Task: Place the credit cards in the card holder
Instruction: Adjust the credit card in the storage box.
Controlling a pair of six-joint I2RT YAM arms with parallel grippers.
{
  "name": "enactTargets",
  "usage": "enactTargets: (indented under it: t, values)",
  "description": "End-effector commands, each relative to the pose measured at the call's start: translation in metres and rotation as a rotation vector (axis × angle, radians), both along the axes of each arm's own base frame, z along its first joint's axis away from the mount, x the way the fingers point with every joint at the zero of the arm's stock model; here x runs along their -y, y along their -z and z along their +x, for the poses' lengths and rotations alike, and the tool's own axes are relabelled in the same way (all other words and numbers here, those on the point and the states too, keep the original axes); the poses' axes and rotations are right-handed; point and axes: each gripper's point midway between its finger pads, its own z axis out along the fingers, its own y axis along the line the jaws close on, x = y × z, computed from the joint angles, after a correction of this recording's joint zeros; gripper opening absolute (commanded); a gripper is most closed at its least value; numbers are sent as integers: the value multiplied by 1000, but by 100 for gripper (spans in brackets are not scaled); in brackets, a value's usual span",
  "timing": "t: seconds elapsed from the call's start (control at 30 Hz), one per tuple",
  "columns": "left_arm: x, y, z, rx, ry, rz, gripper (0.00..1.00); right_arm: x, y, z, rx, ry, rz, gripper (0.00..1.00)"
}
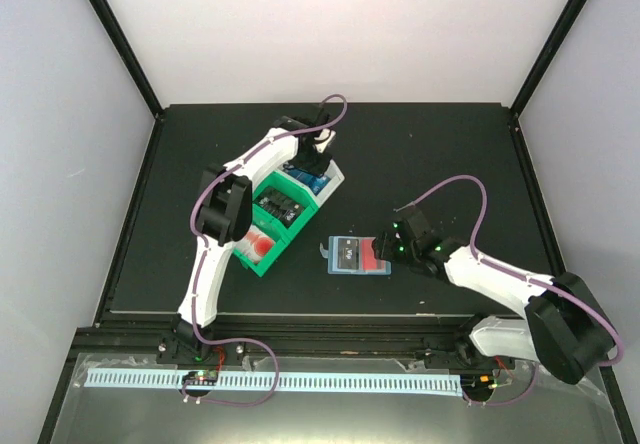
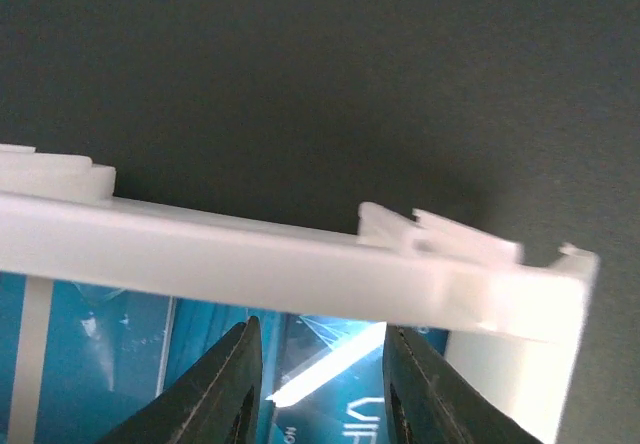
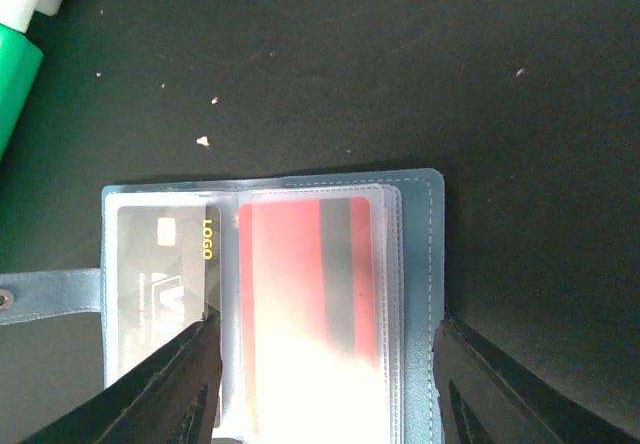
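Two arms over one black tabletop (image 1: 420, 144). Left arm (image 1: 215, 214) rises from the near edge, left of middle, and ends over the bins. Right arm (image 1: 490, 276) lies low from the near-right corner toward the centre.

Two bins sit end to end on a slant, left of centre. Green bin (image 1: 262, 267) is closer to the near edge, with the white bin (image 1: 335, 179) touching its far end. Green bin holds a red-and-white card (image 1: 258, 247) at its near end and dark cards (image 1: 276, 206) further in. White bin holds blue cards (image 1: 305, 177); the left wrist view shows them just under its rim.

Holder (image 1: 357, 256) lies open and flat, just right of the green bin, close to the near edge and about midway along it. Tab (image 3: 50, 294) sticks out from its left side. Black card (image 3: 160, 284) sits in the left page. Red card (image 3: 300, 304), with a dark stripe, sits behind a clear sleeve in the right page.

Left gripper (image 2: 320, 384): fingers apart, inside the white bin above a blue card, gripping nothing. Contact with the card: cannot tell.

Right gripper (image 3: 330, 404): fingers spread wide, astride the holder's right page. One finger lies over the black card's edge, the other just off the holder's right edge. Touching or hovering: cannot tell.
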Motion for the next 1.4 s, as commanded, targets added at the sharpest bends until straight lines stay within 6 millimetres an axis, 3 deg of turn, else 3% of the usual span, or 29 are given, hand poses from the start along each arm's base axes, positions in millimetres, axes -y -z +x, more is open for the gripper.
enactTargets:
  t: [0.0,0.2,0.43,0.87,1.37]
  values:
    - [-4,8,2,-43,30,-9,37,-6,5,4,5,-20,21,60]
    - [-4,26,0,-79,47,-5,41,-8,9,5,-6,-23,14,60]
    - [2,32,-9,-123,66,-40,23,-8,14,5,-20,-19,9,60]
    - [15,-14,-14,-73,108,-141,9,-2,15,9,-23,3,-36,59]
    - [28,-32,-45,-134,184,-216,12,1,17,8,-26,11,-47,59]
